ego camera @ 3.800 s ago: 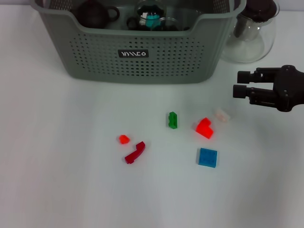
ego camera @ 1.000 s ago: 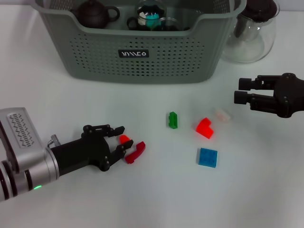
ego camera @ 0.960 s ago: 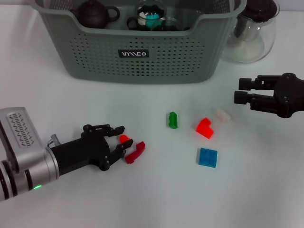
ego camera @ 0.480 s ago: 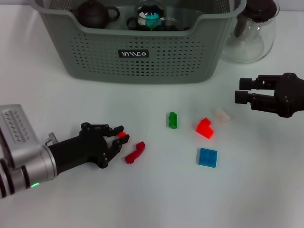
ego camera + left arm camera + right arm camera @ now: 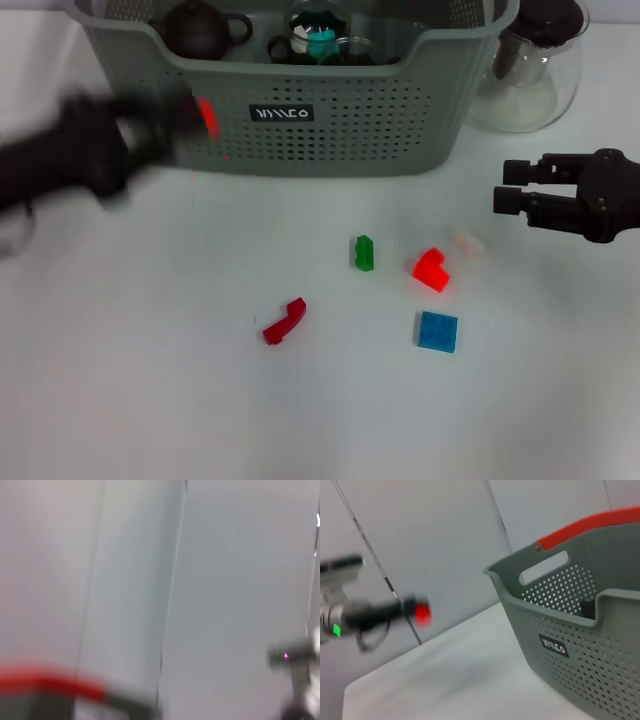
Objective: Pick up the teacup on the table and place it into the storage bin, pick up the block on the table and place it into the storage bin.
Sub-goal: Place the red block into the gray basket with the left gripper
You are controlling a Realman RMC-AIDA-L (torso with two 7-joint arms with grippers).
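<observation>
The step in hand is carrying a block away to the left: the left gripper (image 5: 165, 125), smeared by motion at the upper left of the head view, is high in the air, well to the left of the bin, with a small red block (image 5: 205, 117) at its tip, and the right wrist view shows the same red piece (image 5: 422, 614) raised clear of the table. The fingers look closed on that block, though the blur hides how tightly. Half a second earlier this gripper sat low at the lower left, closing on the red piece beside the dark red curved block (image 5: 284, 322); it has since risen and swung away to the left, and the curved piece lies alone. What seems needed next is to carry the block out of the head view at the left and part the fingers there; a dark teapot (image 5: 200, 28) already sits in the bin. The right gripper (image 5: 512, 186) hovers at the right edge, fingers apart and empty, unchanged from before. The green block (image 5: 364, 252), orange-red block (image 5: 431, 269), pale block (image 5: 467, 241) and blue block (image 5: 438, 331) remain on the table (image 5: 150, 380).
</observation>
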